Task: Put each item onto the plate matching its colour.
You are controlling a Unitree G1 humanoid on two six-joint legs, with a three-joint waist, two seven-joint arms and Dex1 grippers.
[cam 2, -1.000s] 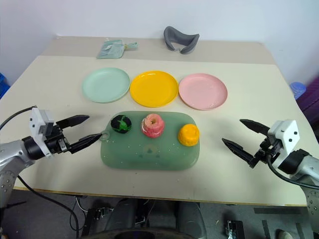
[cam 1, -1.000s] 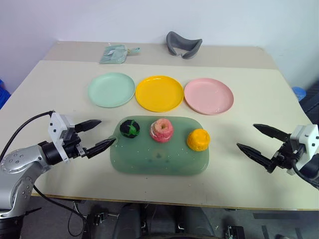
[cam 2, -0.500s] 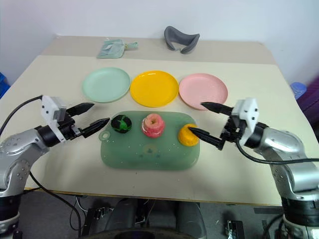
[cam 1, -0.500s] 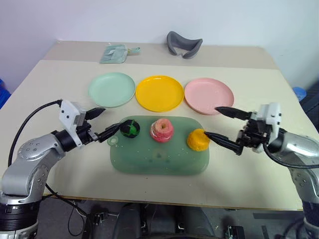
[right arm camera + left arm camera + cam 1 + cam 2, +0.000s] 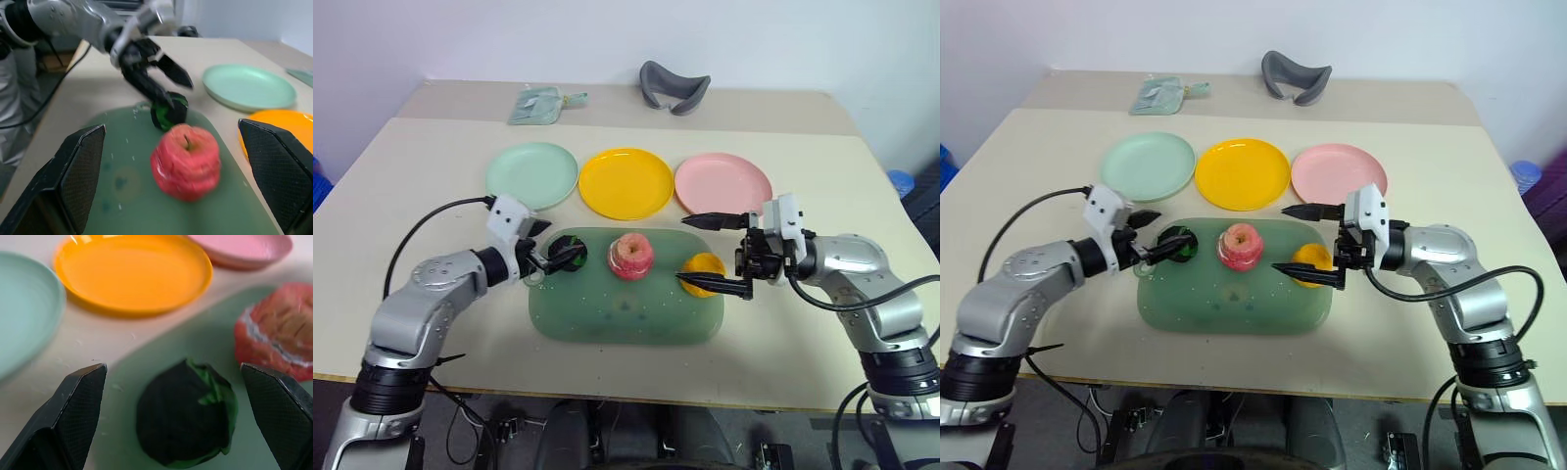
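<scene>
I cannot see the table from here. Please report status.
Both hands open: left hand flanks green ball, right hand is above orange lump. All three plates empty. Nothing blocking.

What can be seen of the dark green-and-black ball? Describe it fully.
The dark green-and-black ball is a small, roundish toy food, mostly black with bright green patches, its surface looking matte and slightly crumpled. It sits on the translucent green board at the end on the robot's left, apart from the pink-red apple beside it. The left gripper, jaws open, has one finger on each side of it; whether they touch it cannot be told.
</scene>
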